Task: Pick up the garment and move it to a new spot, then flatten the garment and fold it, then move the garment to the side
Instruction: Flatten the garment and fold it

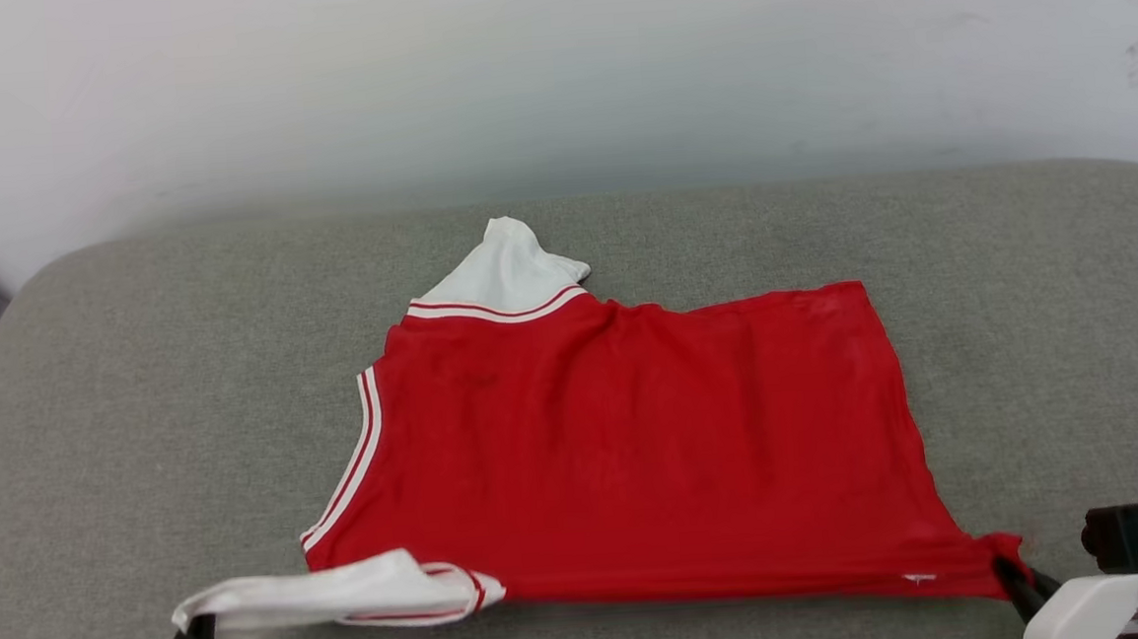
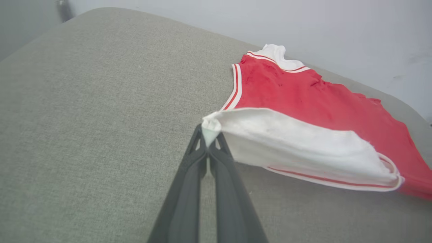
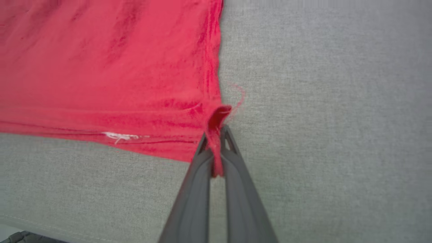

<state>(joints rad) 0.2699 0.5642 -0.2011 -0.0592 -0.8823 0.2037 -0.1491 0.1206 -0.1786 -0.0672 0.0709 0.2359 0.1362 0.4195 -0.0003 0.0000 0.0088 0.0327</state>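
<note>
The garment is a red shirt with white sleeves, spread over the grey cushioned surface. One white sleeve points toward the far wall. The near white sleeve is pulled out to the left, and my left gripper is shut on its tip. In the head view that gripper sits at the lower left. My right gripper is shut on the shirt's near right hem corner, seen in the head view at the lower right. The near edge is stretched between both grippers.
The grey surface has bare room to the left, right and behind the shirt. A pale wall rises behind its far edge. The surface's rounded corners show at far left and far right.
</note>
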